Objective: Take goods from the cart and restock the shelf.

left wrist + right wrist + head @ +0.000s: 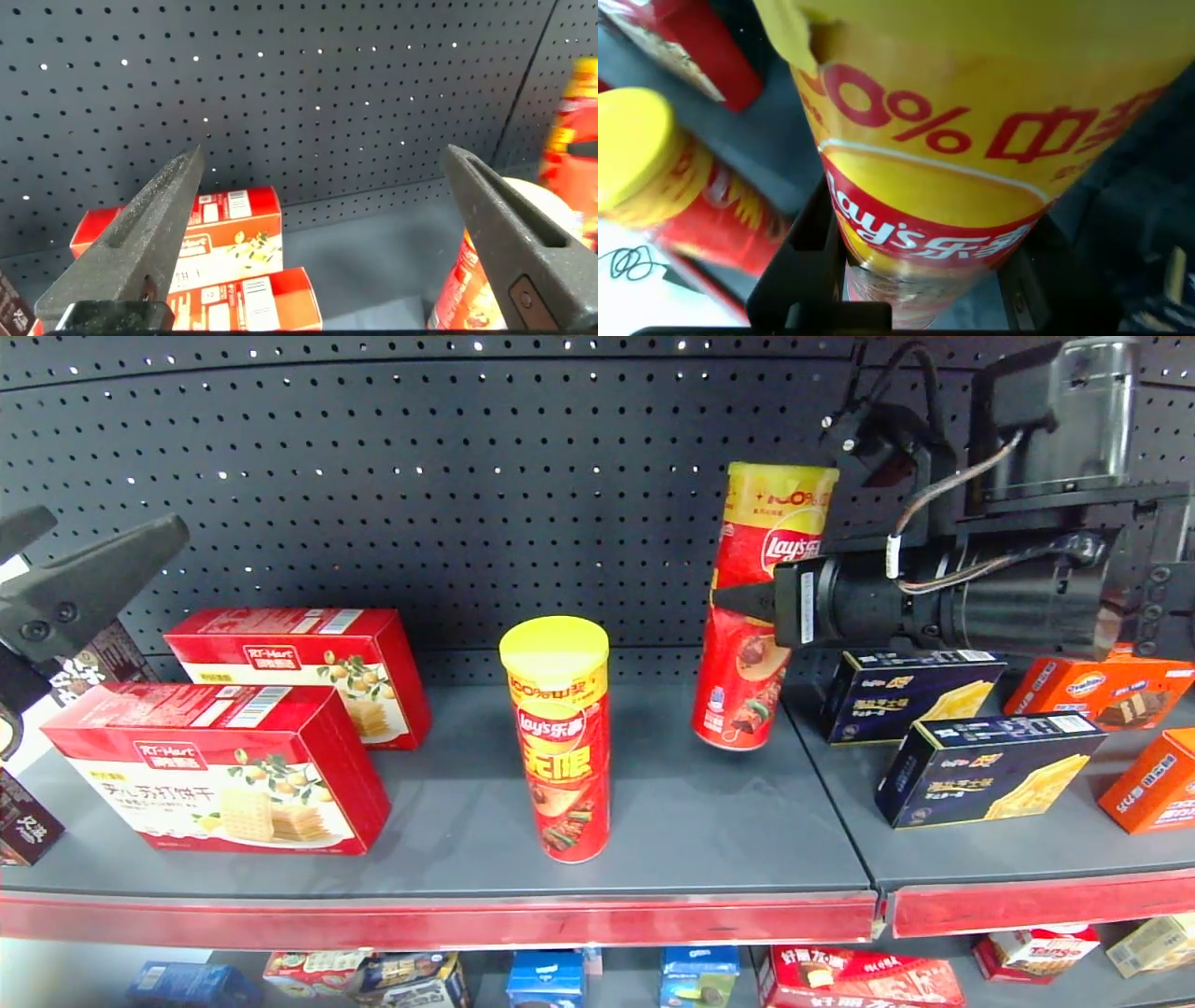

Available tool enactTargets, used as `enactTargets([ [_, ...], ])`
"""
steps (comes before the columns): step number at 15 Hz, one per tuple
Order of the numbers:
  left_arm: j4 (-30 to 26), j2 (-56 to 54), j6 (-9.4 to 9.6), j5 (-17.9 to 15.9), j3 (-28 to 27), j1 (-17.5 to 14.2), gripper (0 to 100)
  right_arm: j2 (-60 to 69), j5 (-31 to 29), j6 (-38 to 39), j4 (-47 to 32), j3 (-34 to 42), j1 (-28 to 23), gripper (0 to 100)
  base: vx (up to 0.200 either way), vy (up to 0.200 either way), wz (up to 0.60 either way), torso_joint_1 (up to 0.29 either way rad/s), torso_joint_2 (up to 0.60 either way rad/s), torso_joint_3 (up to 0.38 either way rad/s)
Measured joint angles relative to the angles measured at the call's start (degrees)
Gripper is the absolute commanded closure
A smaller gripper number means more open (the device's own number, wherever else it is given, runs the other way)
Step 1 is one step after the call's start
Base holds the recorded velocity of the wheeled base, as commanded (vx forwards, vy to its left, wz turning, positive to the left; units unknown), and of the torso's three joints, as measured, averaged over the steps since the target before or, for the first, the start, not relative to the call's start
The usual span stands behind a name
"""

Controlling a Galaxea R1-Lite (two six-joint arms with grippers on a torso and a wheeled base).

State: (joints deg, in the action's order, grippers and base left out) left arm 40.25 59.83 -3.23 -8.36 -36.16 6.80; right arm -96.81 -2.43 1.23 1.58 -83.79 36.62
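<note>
Grey shelf [691, 821], red front strip [439, 919], pegboard back [420, 476]; two boards met right of centre.
Left board: two red boxes, front box [219, 770] near edge, rear box [303, 667] just behind, offset right. Dark packs [23, 826] at far left.
Can [560, 737] stood upright mid-shelf near front, yellow lid on, apart from boxes.
Tilted can [747, 681] behind it to right; contact with shelf unclear.
Right board: two navy boxes [985, 770] one behind other, orange boxes [1153, 784] beyond.
</note>
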Motion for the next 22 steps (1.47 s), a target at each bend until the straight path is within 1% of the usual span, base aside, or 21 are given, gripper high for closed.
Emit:
enactTargets([
  [2, 0.0, -0.29, 0.06, 0.02, 0.88, 0.05, 0, -2.15, 1.72, 1.26, 0.07, -1.16, -0.57, 100, 0.0, 0.0, 0.0, 0.0, 0.0, 0.0],
  [5, -0.05, -0.79, 0.15, 0.02, 1.95, 0.05, 0, -4.57, 2.27, 2.24, 0.93, -1.49, -0.68, 100, 0.0, 0.0, 0.0, 0.0, 0.0, 0.0],
  [6, 0.0, -0.93, 0.17, 0.0, 2.04, 0.06, 0, -5.27, 2.38, 2.16, 2.18, -1.6, -0.68, 100, 0.0, 0.0, 0.0, 0.0, 0.0, 0.0],
  [8, 0.0, -1.07, 0.23, 0.0, 2.12, 0.06, 0, -6.97, 2.76, 1.48, 9.0, -1.49, -0.71, 100, 0.0, 0.0, 0.0, 0.0, 0.0, 0.0],
  [11, -0.02, -1.16, 0.63, -0.09, 2.15, 0.05, 0, -9.95, 2.97, -2.78, 11.46, -0.59, -0.74, 100, 0.0, 0.0, 0.0, 0.0, 0.0, 0.0],
  [13, 0.0, -1.16, 1.34, -0.06, 2.17, 0.06, 0, -11.87, 3.16, -4.02, 15.08, 0.6, -0.62, 100, 0.0, 0.0, 0.0, 0.0, 0.0, 0.0],
  [14, -0.02, -1.18, 1.38, -0.09, 2.23, 0.06, 0, -12.81, 3.18, -4.13, 16.59, 1.04, -0.52, 100, 0.0, 0.0, 0.0, 0.0, 0.0, 0.0],
  [18, -0.05, -1.21, 1.46, -0.09, 2.29, 0.05, 0, -16.24, 3.29, -4.97, 18.31, 0.3, -0.35, 100, 0.0, 0.0, 0.0, 0.0, 0.0, 0.0],
  [22, -0.02, -1.16, 1.6, -0.09, 2.28, 0.05, 0, -20.46, 3.32, -5.08, 22.28, -2.13, -0.05, 100, 0.0, 0.0, 0.0, 0.0, 0.0, 0.0],
])
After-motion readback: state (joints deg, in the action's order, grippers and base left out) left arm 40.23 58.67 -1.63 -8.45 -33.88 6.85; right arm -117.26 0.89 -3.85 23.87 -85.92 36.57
